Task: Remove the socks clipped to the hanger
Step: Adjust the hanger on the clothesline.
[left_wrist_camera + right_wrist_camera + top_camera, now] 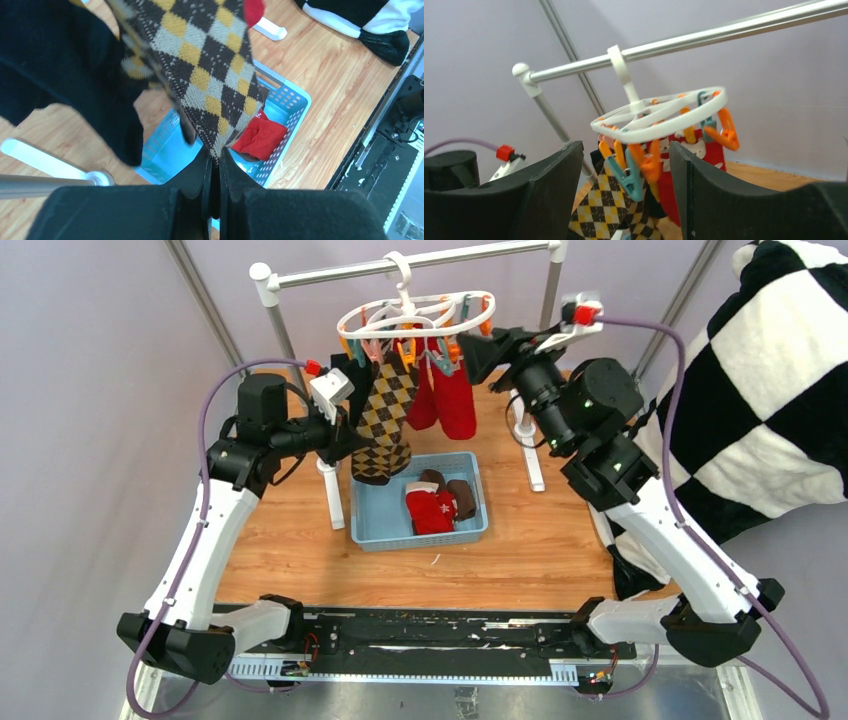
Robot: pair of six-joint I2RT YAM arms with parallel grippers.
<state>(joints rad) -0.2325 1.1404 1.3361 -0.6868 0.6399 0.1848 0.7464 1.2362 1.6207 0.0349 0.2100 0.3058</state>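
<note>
Left wrist view has my left gripper [214, 160] pinched shut on the side edge of the argyle sock [210, 65], which hangs clipped to the hanger [629, 90] on the rail [724, 30], above the blue basket [295, 100]. My right gripper [624, 155] stands open and empty just short of the pegs. The risk I see is pulling down before the teal peg [626, 177] lets go: that would tilt the ring, set the 2 red socks [452, 400] swinging, or drag the hook along the rail. Orange pegs crowd that teal 1, so I could squeeze the wrong clip or snag the ring. My hold on the side edge looks thin and may slip. The dark sock [60, 65] hanging just beside could get dragged along too.
</note>
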